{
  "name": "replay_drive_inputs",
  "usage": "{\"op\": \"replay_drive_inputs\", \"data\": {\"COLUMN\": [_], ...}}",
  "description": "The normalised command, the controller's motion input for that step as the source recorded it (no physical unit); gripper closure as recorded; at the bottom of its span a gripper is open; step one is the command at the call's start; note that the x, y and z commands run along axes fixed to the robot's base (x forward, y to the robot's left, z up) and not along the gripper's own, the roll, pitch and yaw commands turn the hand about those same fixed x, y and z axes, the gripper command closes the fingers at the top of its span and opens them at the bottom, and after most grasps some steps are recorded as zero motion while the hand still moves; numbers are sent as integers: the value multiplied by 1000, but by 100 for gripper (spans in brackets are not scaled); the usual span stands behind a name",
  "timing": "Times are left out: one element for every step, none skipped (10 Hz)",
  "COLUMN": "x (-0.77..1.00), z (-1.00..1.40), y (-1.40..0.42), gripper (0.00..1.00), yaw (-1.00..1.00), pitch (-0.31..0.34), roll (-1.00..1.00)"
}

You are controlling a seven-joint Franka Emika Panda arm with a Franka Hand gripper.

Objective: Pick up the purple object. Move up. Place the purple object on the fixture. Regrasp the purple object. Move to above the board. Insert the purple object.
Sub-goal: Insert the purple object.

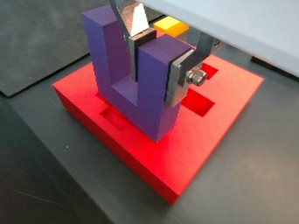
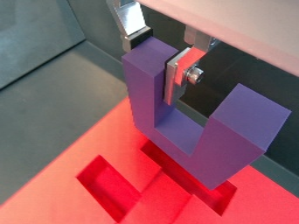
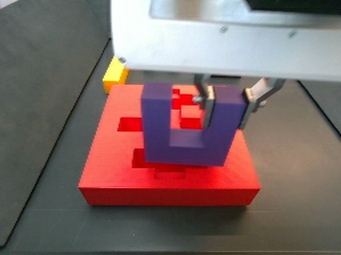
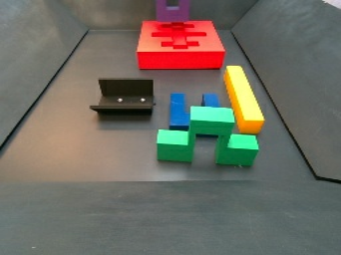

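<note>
My gripper (image 1: 158,61) is shut on one upright prong of the purple object (image 1: 135,96), a U-shaped block held base down with its prongs up. The hold also shows in a wrist view (image 2: 158,59) and a side view (image 3: 226,100). The purple object (image 3: 180,134) hangs over the recessed cut-outs of the red board (image 3: 114,169), close to its top. I cannot tell if it touches. In a side view the board (image 4: 154,55) lies at the far end, with the purple object (image 4: 170,8) at the picture's edge. The fixture (image 4: 123,98) stands empty on the floor.
A long yellow bar (image 4: 242,98), a green block (image 4: 206,134) and a blue block (image 4: 178,108) lie together beside the fixture. A yellow piece (image 3: 116,73) shows just past the board's far corner. Dark walls ring the floor.
</note>
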Motion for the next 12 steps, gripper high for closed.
{"op": "replay_drive_inputs", "data": {"x": [-429, -371, -263, -220, -120, 0, 134, 280, 271, 149, 160, 149], "z": [-140, -74, -9, 0, 0, 231, 411, 560, 454, 183, 20, 0], "y": [-17, 0, 91, 80, 80, 206, 240, 243, 140, 0, 0, -34], "gripper": [100, 100, 100, 100, 100, 100, 100, 100, 100, 100, 100, 100], "yaw": [97, 160, 411, 400, 403, 426, 360, 246, 46, 0, -54, -129], "pitch": [-54, -91, -163, -140, -129, -109, -36, 17, 137, 129, 143, 134], "roll": [-147, -173, -226, -236, -229, -266, -243, -184, -61, 0, 74, 180]}}
